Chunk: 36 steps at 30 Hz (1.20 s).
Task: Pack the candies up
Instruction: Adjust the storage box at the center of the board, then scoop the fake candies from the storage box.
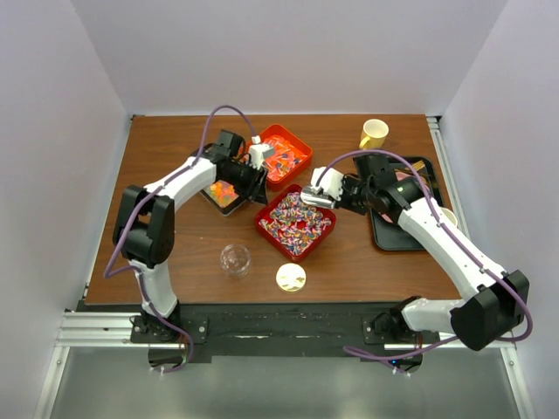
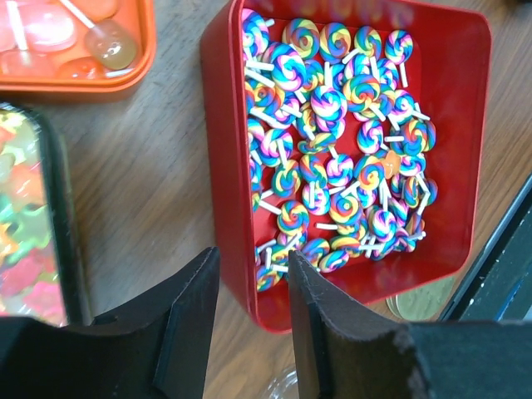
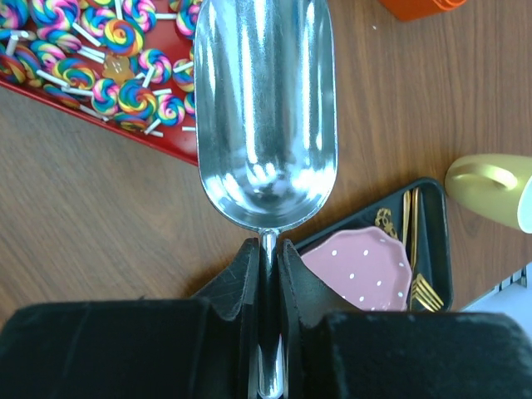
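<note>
Right wrist: your right gripper (image 3: 268, 247) pinches scoop (image 3: 264, 116) handle, bowl empty, over red tray (image 2: 224, 125) edge. Left wrist: your left gripper (image 2: 251, 266) half-open, tray wall between fingers (image 2: 187, 324), contact unclear. Candies (image 2: 332, 150) heaped inside; more in black tray (image 2: 58, 233), orange tray (image 2: 143, 50).

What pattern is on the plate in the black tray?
Pink with small white dots; the plate shows best in the right wrist view.

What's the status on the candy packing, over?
Left end effector open, empty, by the red tray corner. Right end effector shut on the scoop, bowl empty, at the tray's edge. Swirl candies in tray. Nothing blocking.
</note>
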Available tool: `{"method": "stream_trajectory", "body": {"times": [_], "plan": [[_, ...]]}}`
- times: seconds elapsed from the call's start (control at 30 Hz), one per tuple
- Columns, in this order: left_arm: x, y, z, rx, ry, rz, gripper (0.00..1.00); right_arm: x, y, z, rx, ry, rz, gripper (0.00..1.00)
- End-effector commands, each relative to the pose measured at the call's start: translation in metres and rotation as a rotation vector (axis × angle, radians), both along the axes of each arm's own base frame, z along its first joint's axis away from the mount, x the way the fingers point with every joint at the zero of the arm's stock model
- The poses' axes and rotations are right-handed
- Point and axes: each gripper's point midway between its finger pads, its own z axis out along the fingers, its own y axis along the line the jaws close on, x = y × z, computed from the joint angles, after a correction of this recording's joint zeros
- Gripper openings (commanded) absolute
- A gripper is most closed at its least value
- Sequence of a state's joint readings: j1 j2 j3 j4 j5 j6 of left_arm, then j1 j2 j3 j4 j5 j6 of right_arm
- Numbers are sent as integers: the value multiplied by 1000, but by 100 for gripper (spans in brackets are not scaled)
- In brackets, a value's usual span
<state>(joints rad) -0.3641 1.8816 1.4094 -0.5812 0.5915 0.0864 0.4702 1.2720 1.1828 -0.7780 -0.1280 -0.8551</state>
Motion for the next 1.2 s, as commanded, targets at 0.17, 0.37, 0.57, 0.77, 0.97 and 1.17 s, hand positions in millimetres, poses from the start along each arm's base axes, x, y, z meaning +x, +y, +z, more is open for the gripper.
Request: {"method": "stream_trajectory", "body": {"times": [0.17, 0.37, 0.57, 0.77, 0.97, 1.17], "plan": [[5, -25, -10, 9, -26, -16, 36, 2, -14, 11, -44, -33, -21, 0], [6, -29, -27, 40, 21, 48, 19, -3, -24, -1, -209, 66, 103, 0], [20, -51, -24, 23, 24, 57, 0, 12, -31, 0, -358, 144, 175, 0], [22, -60, -12, 3, 29, 62, 18, 23, -49, -1, -530, 222, 184, 0], [6, -29, 14, -4, 21, 132, 43, 41, -53, 6, -691, 224, 162, 0], [-8, 5, 26, 44, -84, 163, 53, 45, -42, 10, -807, 187, 183, 0]]}}
